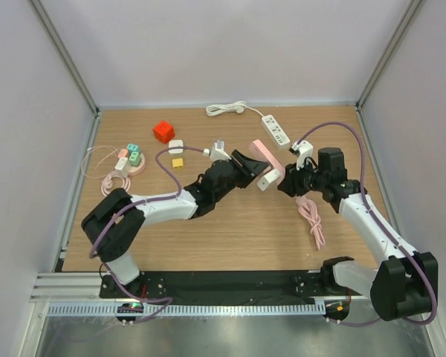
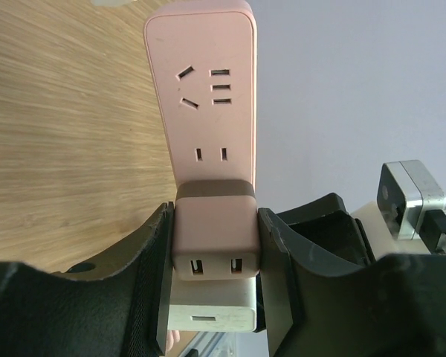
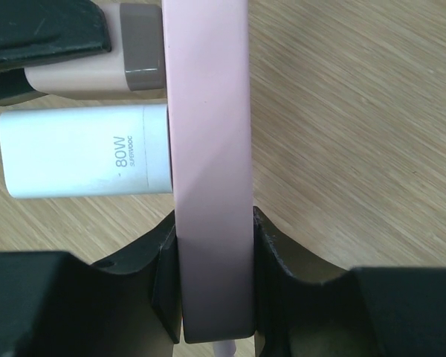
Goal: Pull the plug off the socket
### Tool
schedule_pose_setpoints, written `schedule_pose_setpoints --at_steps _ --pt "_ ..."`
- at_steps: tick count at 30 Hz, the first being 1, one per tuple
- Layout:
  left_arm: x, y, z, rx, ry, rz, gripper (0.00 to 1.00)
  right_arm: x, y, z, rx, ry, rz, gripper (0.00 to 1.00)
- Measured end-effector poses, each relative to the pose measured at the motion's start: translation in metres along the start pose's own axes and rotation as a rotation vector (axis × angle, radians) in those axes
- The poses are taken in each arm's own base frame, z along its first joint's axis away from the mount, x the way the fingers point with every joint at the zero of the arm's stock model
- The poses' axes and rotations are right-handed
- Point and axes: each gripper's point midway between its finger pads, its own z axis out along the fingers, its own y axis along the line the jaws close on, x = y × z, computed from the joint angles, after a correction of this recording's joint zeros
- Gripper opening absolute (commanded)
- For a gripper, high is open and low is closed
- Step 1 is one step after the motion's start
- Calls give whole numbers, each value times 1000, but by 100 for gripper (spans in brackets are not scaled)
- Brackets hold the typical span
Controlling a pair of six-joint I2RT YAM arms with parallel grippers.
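A pink power strip [image 1: 264, 155] hangs in the air between my two arms. A pink plug [image 2: 214, 242] with two USB ports sits in its sockets, and a white 80W charger [image 2: 212, 309] is plugged in right beside it. My left gripper [image 2: 214, 253] is shut on the pink plug, one finger on each side. My right gripper [image 3: 214, 282] is shut on the cord end of the strip [image 3: 208, 111]. In the right wrist view the pink plug [image 3: 82, 78] and the white charger [image 3: 82, 160] stick out to the left of the strip.
The strip's pink cable [image 1: 310, 216] lies coiled under the right arm. A white power strip [image 1: 275, 129] with its cord lies at the back. A red cube [image 1: 163, 132], a white adapter [image 1: 176, 146], a yellow block [image 1: 178, 162] and green adapters [image 1: 134, 156] lie at the left.
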Motion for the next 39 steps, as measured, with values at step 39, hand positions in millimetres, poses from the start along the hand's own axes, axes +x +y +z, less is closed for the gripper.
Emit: schedule_pose_setpoints --at_steps 39 --pt "-202 138 -87 -308 -214 104 0 -3 -26 -9 119 -11 -19 1"
